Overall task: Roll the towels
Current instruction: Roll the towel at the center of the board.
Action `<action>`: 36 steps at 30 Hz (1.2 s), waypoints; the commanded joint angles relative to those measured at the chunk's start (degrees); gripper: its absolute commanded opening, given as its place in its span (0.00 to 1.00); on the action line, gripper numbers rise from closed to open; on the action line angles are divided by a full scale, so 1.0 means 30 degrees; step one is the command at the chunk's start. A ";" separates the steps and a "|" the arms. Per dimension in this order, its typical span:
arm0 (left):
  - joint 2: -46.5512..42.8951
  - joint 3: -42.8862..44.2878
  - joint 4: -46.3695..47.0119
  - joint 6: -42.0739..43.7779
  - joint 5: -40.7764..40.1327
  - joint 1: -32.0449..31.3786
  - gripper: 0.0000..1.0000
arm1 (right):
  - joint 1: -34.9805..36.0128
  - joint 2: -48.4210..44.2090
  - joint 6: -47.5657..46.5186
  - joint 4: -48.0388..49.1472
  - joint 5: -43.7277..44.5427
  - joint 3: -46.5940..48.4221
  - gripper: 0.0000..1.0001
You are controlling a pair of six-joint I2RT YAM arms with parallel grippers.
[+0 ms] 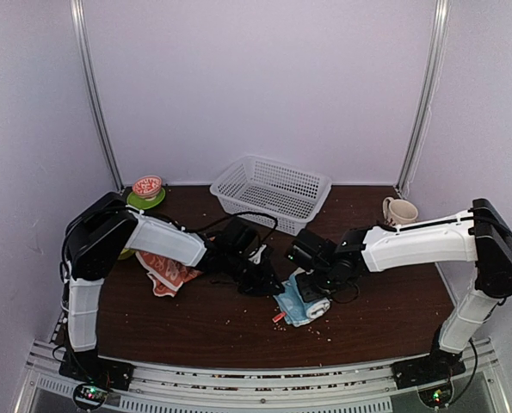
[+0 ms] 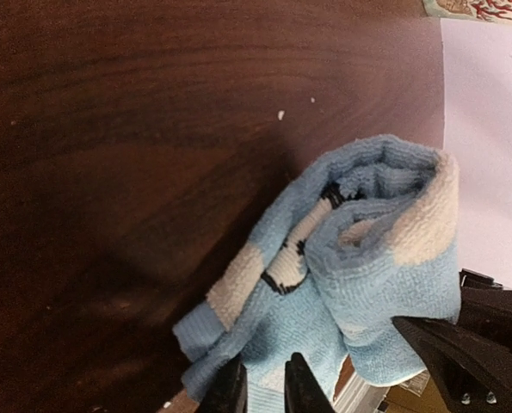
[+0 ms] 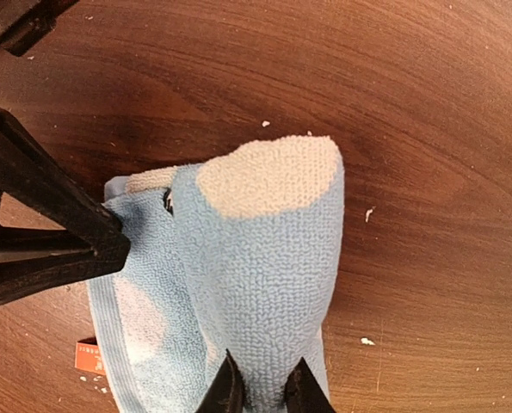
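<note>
Blue towel (image 1: 303, 303) mid-worktop (image 1: 238, 331), half rolled. My right hand (image 3: 262, 391) pinches roll end so it holds tight. My left hand (image 2: 262, 391) nips loose edge, seemingly, to steady it. Red towel (image 1: 168, 274) lies left, not yet rolled.

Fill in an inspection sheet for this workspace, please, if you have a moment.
Surface: dark wooden table, scattered pale crumbs.
Job's things: blue towel partly rolled at centre front; orange-red towel crumpled, unrolled, under the left arm.
Clutter: white basket, mug, bowl on green plate, all along the back.
Grippers: left gripper and right gripper both pinch the blue towel, jaws narrow.
Cables: black cable loops above the left wrist.
Surroundings: pale walls, metal corner posts.
</note>
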 commanded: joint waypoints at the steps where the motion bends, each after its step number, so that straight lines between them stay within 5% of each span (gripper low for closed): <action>1: 0.0557 0.0254 -0.0311 0.0543 -0.0502 -0.0072 0.17 | 0.0075 0.0037 -0.0218 -0.0134 0.0133 0.0501 0.17; 14: 0.0927 0.0576 -0.0836 0.0658 -0.0748 -0.0072 0.14 | 0.0292 -0.0155 -0.0382 -0.0367 0.0309 0.0888 0.29; 19: 0.0968 0.0702 -0.0899 0.0699 -0.0712 -0.0072 0.14 | 0.0429 0.0279 -0.0577 -0.1043 0.1028 0.1264 0.17; 23: 0.0928 0.0695 -0.0871 0.0709 -0.0637 -0.0072 0.14 | 0.0506 0.0884 -0.0630 -0.1531 0.1278 0.1464 0.17; 29: 0.0771 0.0589 -0.0839 0.0725 -0.0588 -0.0073 0.13 | 0.0617 0.1706 -0.0686 -0.3313 0.3090 0.2173 0.00; 36: 0.0685 0.0731 -0.0999 0.0864 -0.0514 -0.0072 0.13 | 0.0705 0.2019 -0.0675 -0.4257 0.4342 0.2392 0.00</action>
